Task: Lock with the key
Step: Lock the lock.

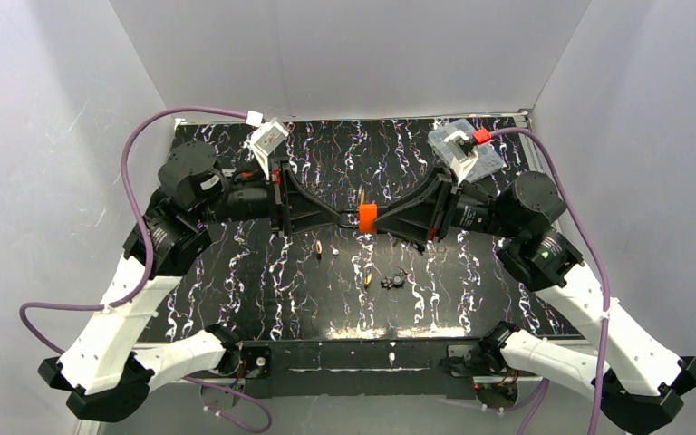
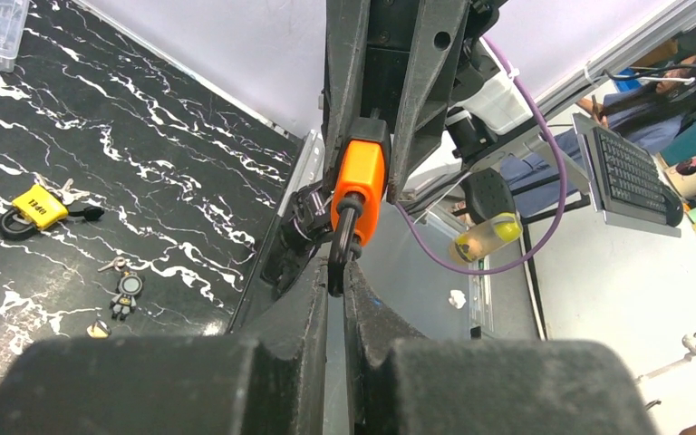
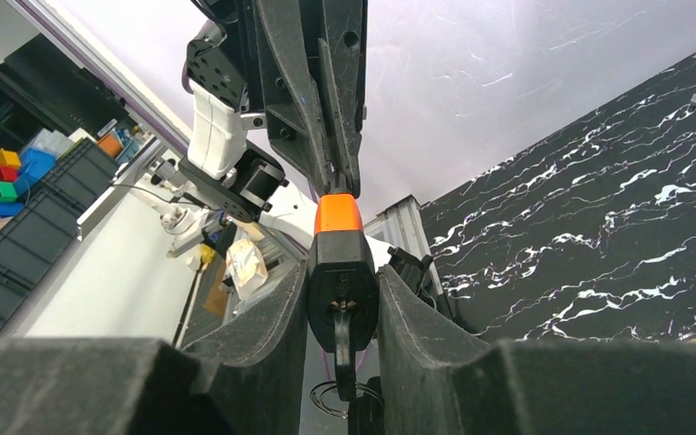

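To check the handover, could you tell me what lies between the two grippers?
The orange lock spans the gap: the left gripper pinches one end, the right gripper clamps the other. The top view shows it best.

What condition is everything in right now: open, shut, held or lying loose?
Orange-and-black padlock: held in the air between both grippers.
Small dark metal key: pushed into the padlock's keyhole, ring dangling.
Left gripper: shut on the padlock's black shackle.
Right gripper: shut on the padlock's body.
Yellow padlock: lying loose on the black marbled table.
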Controlling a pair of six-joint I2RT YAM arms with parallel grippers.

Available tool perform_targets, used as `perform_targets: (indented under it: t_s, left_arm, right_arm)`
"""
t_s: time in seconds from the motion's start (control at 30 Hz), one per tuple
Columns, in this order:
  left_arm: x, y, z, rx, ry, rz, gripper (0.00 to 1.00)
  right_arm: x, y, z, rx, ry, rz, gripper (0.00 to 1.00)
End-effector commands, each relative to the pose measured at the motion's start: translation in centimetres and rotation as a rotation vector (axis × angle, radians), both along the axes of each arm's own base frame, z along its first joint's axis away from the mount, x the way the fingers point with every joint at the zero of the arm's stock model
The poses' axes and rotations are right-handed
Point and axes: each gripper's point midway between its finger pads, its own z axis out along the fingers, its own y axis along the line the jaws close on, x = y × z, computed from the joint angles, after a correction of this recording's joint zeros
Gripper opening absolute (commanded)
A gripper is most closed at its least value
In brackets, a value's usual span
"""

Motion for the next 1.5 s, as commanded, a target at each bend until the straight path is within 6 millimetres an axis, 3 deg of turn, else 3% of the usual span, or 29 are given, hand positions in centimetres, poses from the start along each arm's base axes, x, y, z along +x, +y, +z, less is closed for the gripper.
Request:
perform_targets:
  t_s: [0.0, 0.57, 1.47]
  left_arm:
    - [0.4, -1.1, -0.2, 0.008, -0.015, -0.015, 0.00]
    - [0.1, -2.4, 0.0, 0.009, -0.020, -0.034, 0.00]
    - [-0.4, -2.6, 0.2, 0.006, -0.022, -0.049, 0.00]
  right_arm:
    - [-0.7, 0.3, 2.0, 0.061, -0.055, 0.024, 0.01]
    - [-0.5, 1.8, 0.4, 0.009, -0.038, 0.032, 0.01]
    - [-0.6, 2.2, 0.2, -0.003, -0.045, 0.032, 0.01]
